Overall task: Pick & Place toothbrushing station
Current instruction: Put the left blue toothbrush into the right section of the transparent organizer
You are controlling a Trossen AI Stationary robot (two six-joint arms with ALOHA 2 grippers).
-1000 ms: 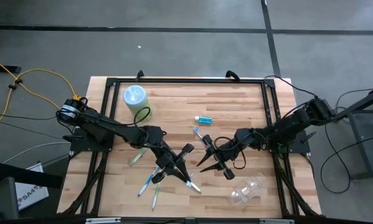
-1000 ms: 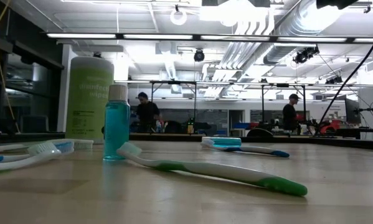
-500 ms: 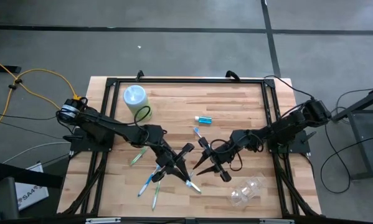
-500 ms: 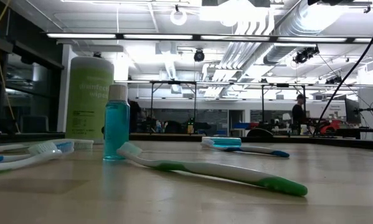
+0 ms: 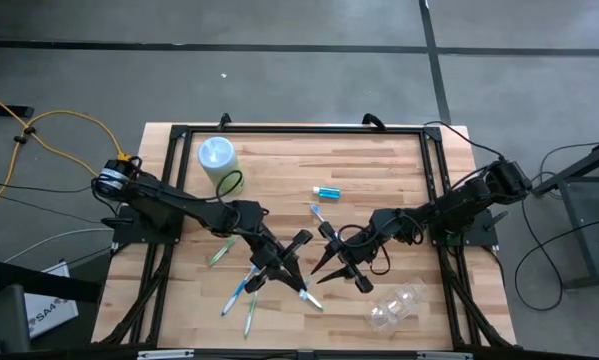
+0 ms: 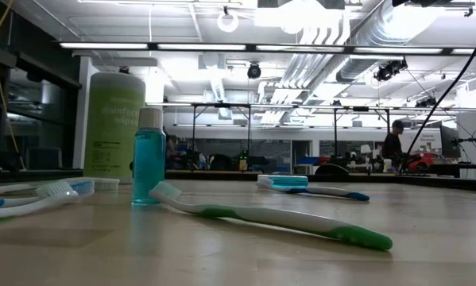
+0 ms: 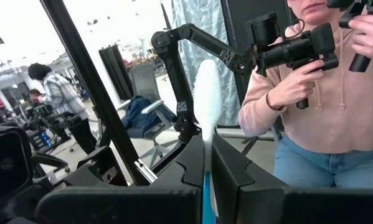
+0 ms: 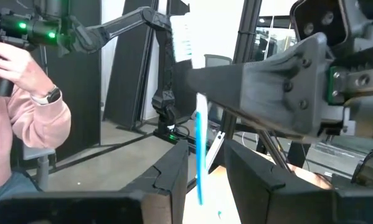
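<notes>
- Over the last second the right gripper [image 5: 331, 262] slid a little toward the left of the overhead frame, closer to the left gripper [image 5: 297, 262]; between the half-second mark and now it barely moved. I judged this as the two arms lining up near mid-desk, perhaps for a handover or a joint placement, with nothing yet dropped into the cup.
- The left gripper had stayed put, its fingers pressed together on a slim white-and-blue plastic toothbrush [image 7: 207, 118] standing upright between them, its rounded head uppermost in the left wrist view.
- The right gripper's fingers held nothing, partly spread near the narrow handle of that same toothbrush.
- In the low view only a person in the far room had walked rightward; the desk items had not shifted.
- The clear, ribbed plastic cup [image 5: 396, 305] lay on its side at the lower right of the overhead frame, glossy and see-through.
- The small blue tube [image 5: 327, 191] rested above centre; loose slim toothbrushes [image 5: 241, 295] lay fanned at lower centre-left, smooth moulded plastic with bristled heads.
- The wooden desk [image 5: 379, 160] showed pale striped planks, matte and flat.
- The pale-green cylindrical canister [image 5: 217, 157] stood at upper left.
</notes>
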